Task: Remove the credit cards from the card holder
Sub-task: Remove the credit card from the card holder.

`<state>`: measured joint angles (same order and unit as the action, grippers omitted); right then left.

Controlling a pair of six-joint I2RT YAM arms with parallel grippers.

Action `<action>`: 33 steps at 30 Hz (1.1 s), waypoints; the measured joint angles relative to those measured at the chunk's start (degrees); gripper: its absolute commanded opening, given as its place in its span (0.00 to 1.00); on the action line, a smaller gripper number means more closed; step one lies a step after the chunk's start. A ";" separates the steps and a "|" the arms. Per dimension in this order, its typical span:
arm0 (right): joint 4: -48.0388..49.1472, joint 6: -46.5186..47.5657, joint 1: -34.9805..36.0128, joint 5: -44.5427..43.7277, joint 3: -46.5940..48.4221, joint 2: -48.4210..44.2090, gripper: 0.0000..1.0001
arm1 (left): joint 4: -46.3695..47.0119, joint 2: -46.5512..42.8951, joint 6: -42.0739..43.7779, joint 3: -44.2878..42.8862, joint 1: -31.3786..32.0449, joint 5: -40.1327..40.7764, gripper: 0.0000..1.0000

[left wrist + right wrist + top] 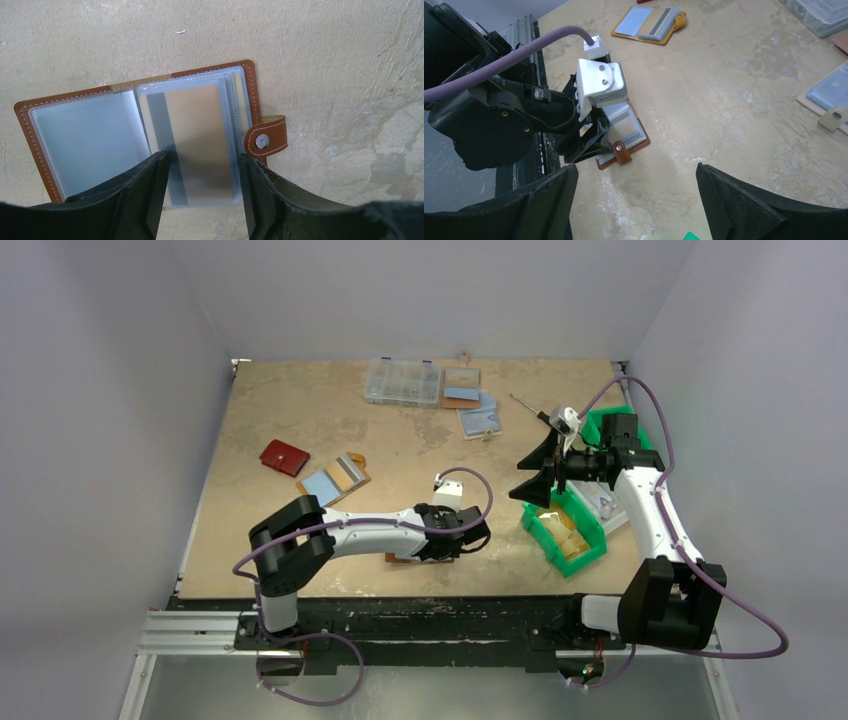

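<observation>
Nothing out yet: the credit card (200, 130) sits sleeved in the card holder (85, 140); my left gripper (202, 160) straddles it, grip unclear, right gripper (635, 170) released, empty

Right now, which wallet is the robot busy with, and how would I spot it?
Look near the front edge of the tan table, under the left gripper. The brown leather card holder lies open there, with clear sleeves. It holds a gold-orange card, while the other open brown holder shows a light blue card.
</observation>
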<state>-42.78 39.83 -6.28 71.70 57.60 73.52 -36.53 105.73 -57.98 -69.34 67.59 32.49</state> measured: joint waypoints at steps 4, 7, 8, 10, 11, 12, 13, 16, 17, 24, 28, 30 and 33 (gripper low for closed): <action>-0.02 0.00 0.00 0.00 0.00 0.04 0.99 | -0.61 0.20 -0.04 -0.42 0.02 0.33 0.57; -0.02 0.00 0.00 0.00 0.00 0.13 0.99 | -0.81 0.20 -0.07 -0.42 0.04 0.55 0.57; -0.02 0.00 0.00 0.00 0.00 0.15 0.99 | -0.85 0.20 -0.09 -0.42 0.04 0.57 0.57; -0.02 0.00 0.00 0.00 0.00 0.33 0.99 | -0.87 0.17 -0.09 -0.42 0.04 0.59 0.57; -0.02 0.00 0.00 0.00 0.00 0.37 0.99 | -0.87 0.17 -0.07 -0.42 0.04 0.59 0.57; -0.04 0.00 0.00 0.00 0.00 0.37 0.99 | -0.87 0.17 -0.07 -0.42 0.04 0.59 0.57; -0.02 0.00 0.00 0.00 0.00 0.37 0.99 | -0.85 0.17 -0.04 -0.42 0.04 0.57 0.57; -0.04 0.00 0.00 0.00 0.00 0.37 0.99 | -0.79 -0.13 0.07 -0.37 0.04 0.55 0.58; -0.04 0.02 0.00 0.00 0.00 0.37 0.99 | -0.44 -0.37 0.26 -0.15 0.04 0.52 0.59; -0.07 0.02 0.00 0.00 0.00 0.37 0.99 | 1.16 -2.86 1.51 1.14 0.04 0.13 0.59; -0.09 0.04 0.00 0.00 0.00 0.37 0.99 | 0.98 -3.04 1.55 1.14 0.04 0.17 0.59; -0.13 0.07 0.00 0.00 0.00 0.37 0.99 | 0.85 -3.04 1.55 1.14 0.04 0.20 0.59; -0.24 0.11 0.00 0.00 0.00 0.37 0.99 | 0.63 -3.04 1.53 1.14 0.04 0.26 0.59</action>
<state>-43.03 39.94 -6.28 71.70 57.60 73.89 -35.90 102.69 -56.45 -68.20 67.64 32.75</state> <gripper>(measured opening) 0.987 0.591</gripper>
